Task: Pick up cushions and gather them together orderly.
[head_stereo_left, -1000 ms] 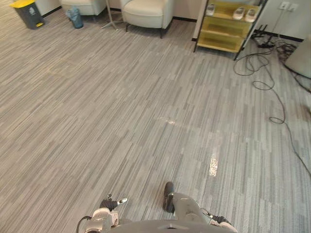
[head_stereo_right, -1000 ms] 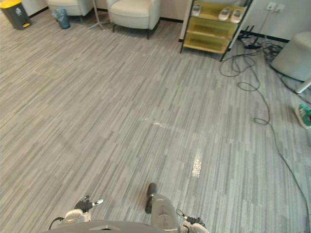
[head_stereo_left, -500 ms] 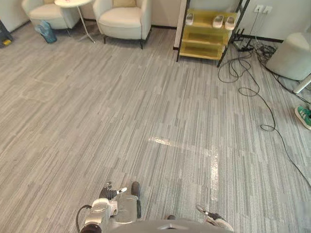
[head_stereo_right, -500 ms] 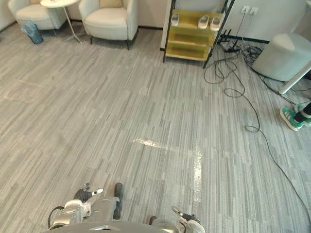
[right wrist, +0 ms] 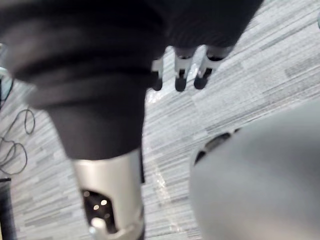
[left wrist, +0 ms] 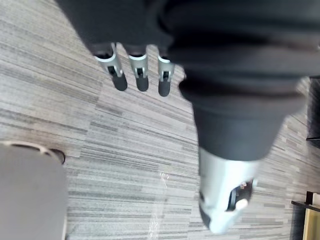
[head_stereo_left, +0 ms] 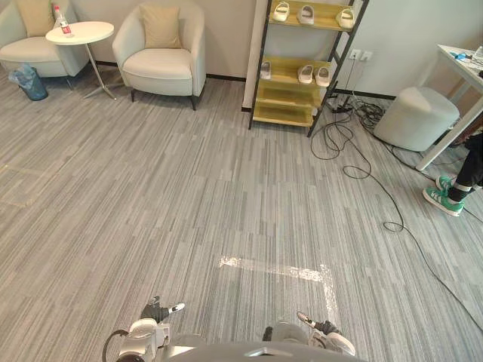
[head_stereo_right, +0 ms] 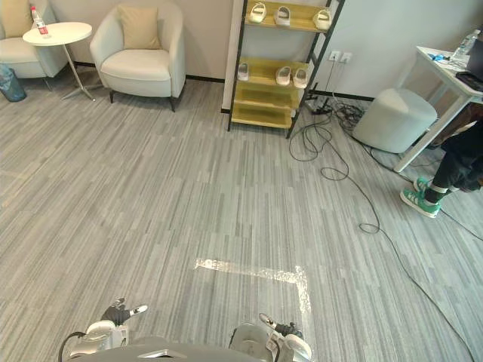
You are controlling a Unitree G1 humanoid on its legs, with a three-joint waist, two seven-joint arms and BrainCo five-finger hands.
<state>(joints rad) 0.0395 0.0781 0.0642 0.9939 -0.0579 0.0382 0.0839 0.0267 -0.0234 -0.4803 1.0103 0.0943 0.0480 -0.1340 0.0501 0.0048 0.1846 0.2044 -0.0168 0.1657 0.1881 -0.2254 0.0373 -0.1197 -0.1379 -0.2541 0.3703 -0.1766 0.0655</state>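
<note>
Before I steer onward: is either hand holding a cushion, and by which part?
Nothing is held: left hand and right hand are open above grey striped carpet. A tan square cushion rests in the cream armchair.

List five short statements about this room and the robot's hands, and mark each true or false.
1. A tan cushion leans upright in the armchair near the shelf. True.
2. The left hand holds a cushion. False: it holds nothing, and its fingers are straight.
3. The yellow shelf carries pale shoes. True.
4. The round table has nothing on it. False: a bottle stands on it.
5. The right hand is open and holds nothing. True.
</note>
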